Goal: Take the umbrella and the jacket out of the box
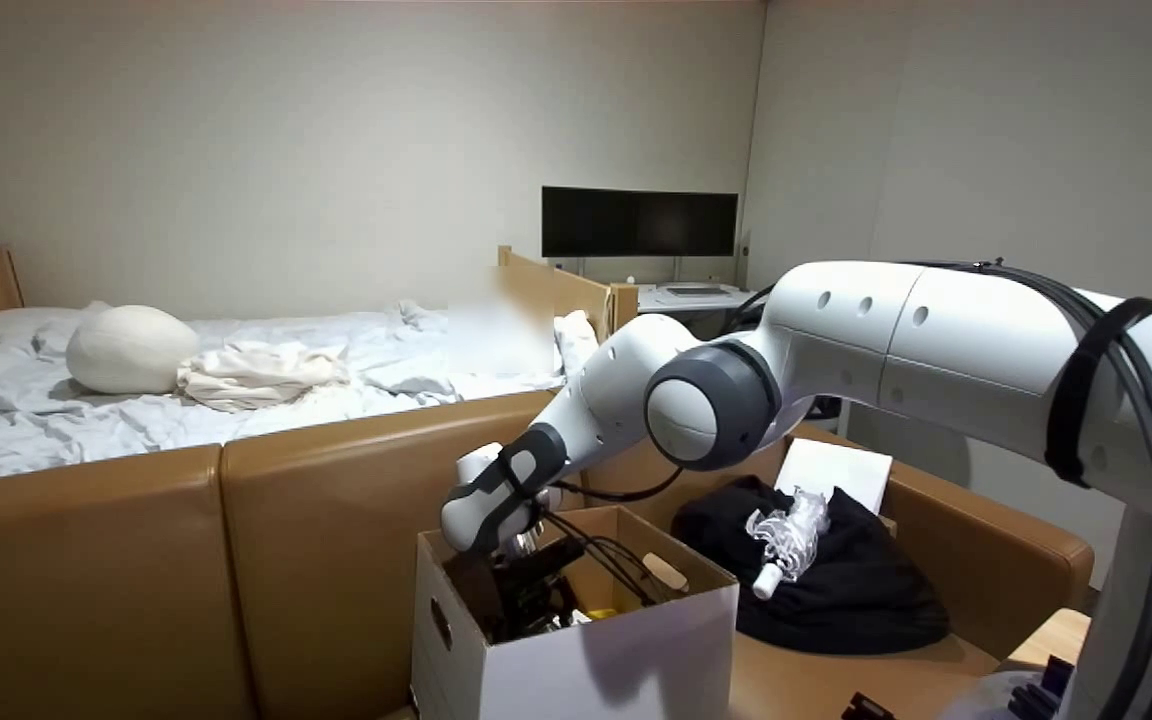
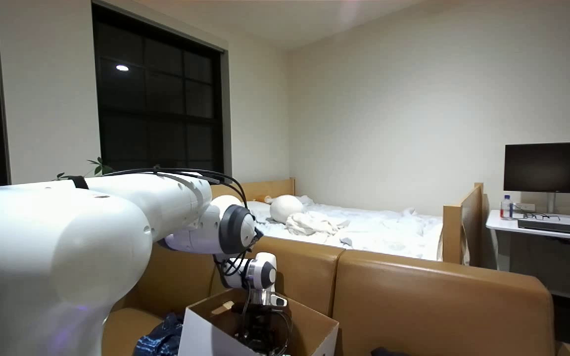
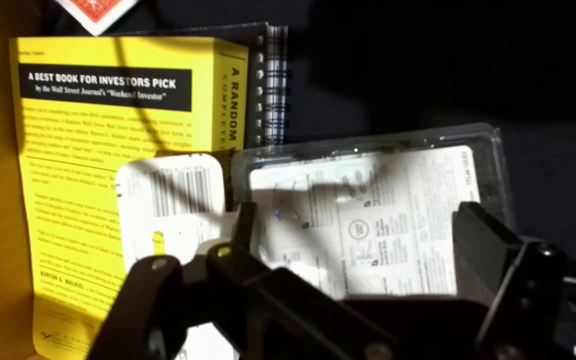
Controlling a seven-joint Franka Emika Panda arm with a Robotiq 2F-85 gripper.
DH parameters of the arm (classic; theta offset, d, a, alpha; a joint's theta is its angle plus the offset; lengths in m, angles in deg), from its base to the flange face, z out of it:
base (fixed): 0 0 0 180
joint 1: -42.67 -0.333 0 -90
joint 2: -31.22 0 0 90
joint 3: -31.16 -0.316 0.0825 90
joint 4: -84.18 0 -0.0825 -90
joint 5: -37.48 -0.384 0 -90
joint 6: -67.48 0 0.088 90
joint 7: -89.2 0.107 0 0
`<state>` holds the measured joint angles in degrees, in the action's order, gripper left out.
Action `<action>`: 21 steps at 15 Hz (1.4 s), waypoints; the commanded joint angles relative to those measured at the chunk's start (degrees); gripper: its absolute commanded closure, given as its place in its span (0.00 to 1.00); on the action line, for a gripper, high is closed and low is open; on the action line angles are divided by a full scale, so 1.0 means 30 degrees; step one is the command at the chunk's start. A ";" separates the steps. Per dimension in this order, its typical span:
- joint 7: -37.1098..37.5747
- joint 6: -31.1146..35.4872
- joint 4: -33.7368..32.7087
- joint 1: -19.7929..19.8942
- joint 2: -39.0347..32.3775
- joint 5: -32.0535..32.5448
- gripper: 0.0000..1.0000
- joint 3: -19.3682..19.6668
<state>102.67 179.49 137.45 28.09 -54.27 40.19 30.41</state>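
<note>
The umbrella (image 1: 798,528), clear and crinkled with a white handle, lies aslant on top of the jacket (image 1: 851,600), a bulky black heap right of lower centre in an exterior view. Both are out of the box (image 1: 616,660), the jacket resting just beside it on the seat of the brown sofa (image 1: 366,560). The box, white outside and brown within, stands in the lower middle of both exterior views, and the gripper (image 3: 355,215) reaches down inside it. In the wrist view its fingers (image 3: 479,245) stand wide apart with nothing gripped. Behind their tips, mid-frame, lies a clear plastic package (image 3: 398,200) with a white printed insert; whether the tips touch it, I cannot tell. At left, a white barcoded card (image 3: 180,192) overlaps a yellow book (image 3: 73,200), which overlaps a spiral notebook (image 3: 275,90). The corner of a red-and-white card (image 3: 99,11) shows at the upper left. Past the sofa, a rumpled white bed (image 1: 386,345) carries a round white object (image 1: 131,350), at the left of an exterior view. A monitor (image 2: 552,168) stands over a white desk (image 2: 507,226) at the right edge of an exterior view, with a dark window (image 2: 161,96) upper left.
</note>
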 commanded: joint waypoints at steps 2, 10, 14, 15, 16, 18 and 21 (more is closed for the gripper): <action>-0.0014 -0.0058 -0.0061 -0.0028 0.0000 -0.0044 0.00 0.0035; 0.3065 0.0243 0.1575 0.0389 0.1019 -0.0496 0.00 0.0511; 0.4710 0.0009 0.2215 0.1113 0.1467 -0.1174 0.00 0.0687; 0.4934 0.0022 0.2328 0.1275 0.1548 -0.1322 0.00 0.0720; 0.4980 -0.0013 0.2333 0.1515 0.1547 -0.1480 0.00 0.0717; 0.4644 -0.0277 0.2017 0.2079 0.1364 -0.1817 0.00 0.0574; 0.3869 -0.0408 0.1589 0.2904 0.1035 -0.2365 0.00 0.0238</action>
<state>115.99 179.24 140.59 34.36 -52.37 34.97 32.60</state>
